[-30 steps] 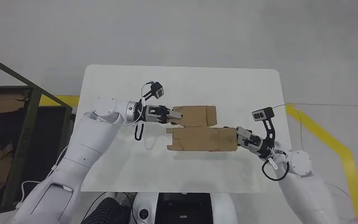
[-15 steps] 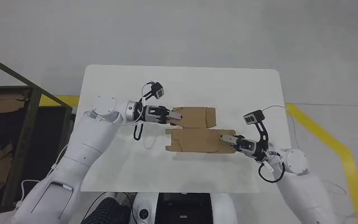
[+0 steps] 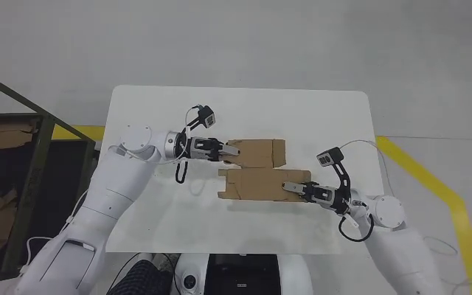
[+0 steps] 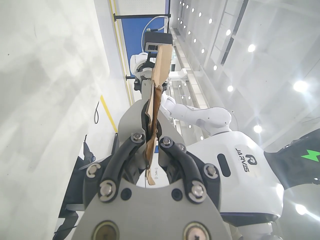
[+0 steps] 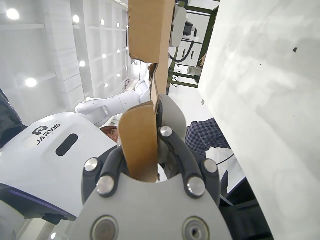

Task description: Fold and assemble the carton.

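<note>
Here left end effector [image 3: 234, 153] and right end effector [image 3: 291, 187] pinch carton [image 3: 262, 183].

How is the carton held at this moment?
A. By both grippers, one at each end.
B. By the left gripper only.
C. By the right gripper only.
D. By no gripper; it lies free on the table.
A: the left gripper and the right gripper are each shut on one end of the carton.
</note>
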Controlling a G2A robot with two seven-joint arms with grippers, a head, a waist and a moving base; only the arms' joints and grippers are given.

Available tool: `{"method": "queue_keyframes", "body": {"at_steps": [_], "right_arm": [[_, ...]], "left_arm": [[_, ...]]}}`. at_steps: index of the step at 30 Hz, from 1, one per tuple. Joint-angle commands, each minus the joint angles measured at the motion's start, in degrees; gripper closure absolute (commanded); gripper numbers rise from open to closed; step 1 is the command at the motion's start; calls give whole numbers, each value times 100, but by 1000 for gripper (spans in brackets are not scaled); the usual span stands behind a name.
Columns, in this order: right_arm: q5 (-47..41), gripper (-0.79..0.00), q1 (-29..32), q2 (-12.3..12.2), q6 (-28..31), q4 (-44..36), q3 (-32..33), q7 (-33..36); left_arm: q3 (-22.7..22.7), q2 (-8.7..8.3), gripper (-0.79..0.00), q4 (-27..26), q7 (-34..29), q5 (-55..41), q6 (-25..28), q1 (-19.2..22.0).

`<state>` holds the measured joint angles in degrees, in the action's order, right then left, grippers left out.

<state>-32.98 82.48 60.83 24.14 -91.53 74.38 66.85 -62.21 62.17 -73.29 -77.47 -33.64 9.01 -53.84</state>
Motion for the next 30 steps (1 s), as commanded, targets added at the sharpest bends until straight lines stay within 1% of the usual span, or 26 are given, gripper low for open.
{"method": "queue_keyframes", "body": {"at_steps": [1,8,16,30], "right_arm": [[18,0,9,-2,1,16,7,-44],[130,0,80,-27,-29,38,130,-239],[205,0,183,-59,-89,-58,256,-337],[341,0,278,-65,-167,-122,160,-480]], "left_arm": [[-54,-7,-785,5,11,-44,42,-5],[-225,-37,-785,-29,125,-175,121,-135],[-250,-36,-785,27,173,-363,105,-307],[-121,49,-785,227,330,-604,233,-237]]}}
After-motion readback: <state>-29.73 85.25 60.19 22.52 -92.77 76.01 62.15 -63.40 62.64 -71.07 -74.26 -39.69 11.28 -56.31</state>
